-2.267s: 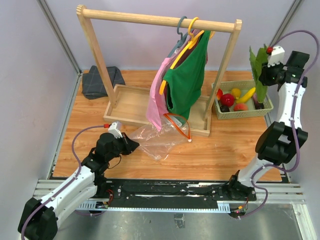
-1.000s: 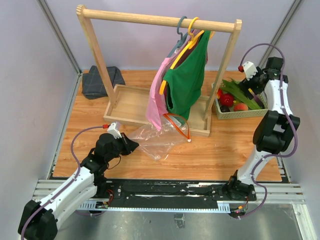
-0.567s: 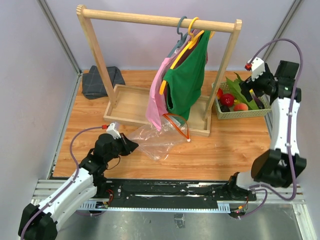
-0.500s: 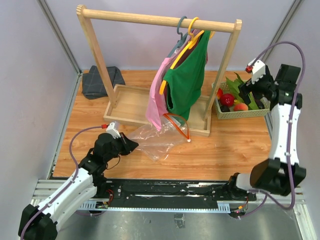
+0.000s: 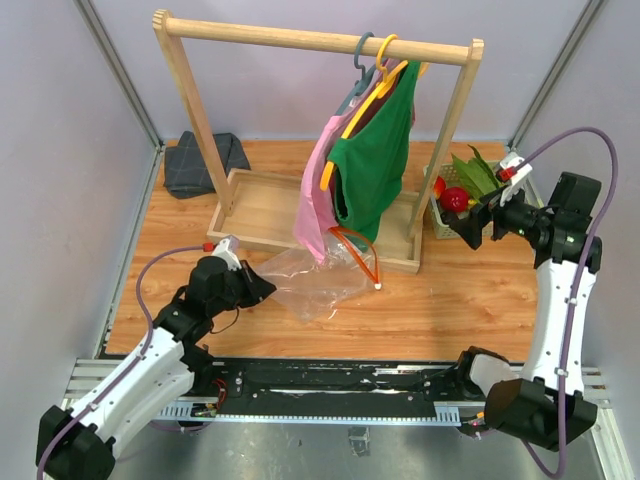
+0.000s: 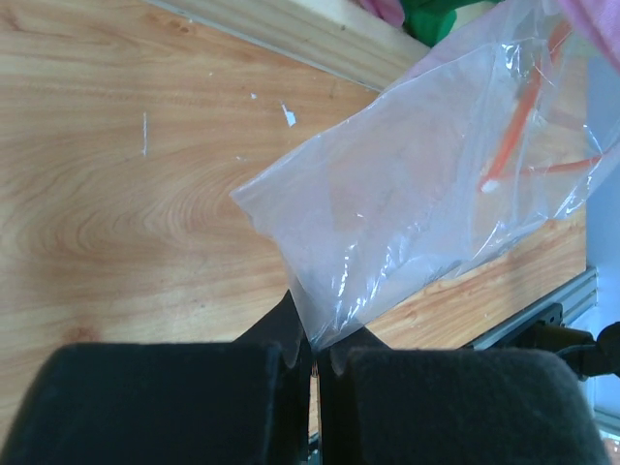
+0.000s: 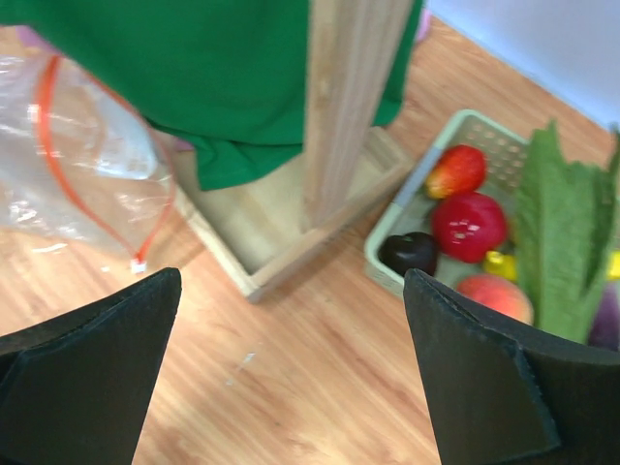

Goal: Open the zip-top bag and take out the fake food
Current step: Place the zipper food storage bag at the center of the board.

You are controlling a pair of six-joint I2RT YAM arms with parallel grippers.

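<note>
Our left fingers (image 6: 165, 397) clench a corner of the zip-top bag (image 6: 407, 194) at 7 o'clock on the counter (image 5: 450, 300). Our right fingers (image 7: 87, 358) gape released, empty, near the basket (image 7: 418, 192) of fake food (image 7: 468, 225).

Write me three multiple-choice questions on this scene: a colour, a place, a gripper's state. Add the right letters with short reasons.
1. The zip strip of the bag is: A blue; B orange-red; C white.
2. The fake food lies: A in the bag; B in a blue bowl; C in the green basket.
3. The right gripper is: A open and empty; B shut on the bag; C shut on a spoon.
Answers: 1 B, the strip shows orange-red on the clear plastic. 2 C, the food sits in the basket. 3 A, its fingers stand wide apart, nothing between.
</note>
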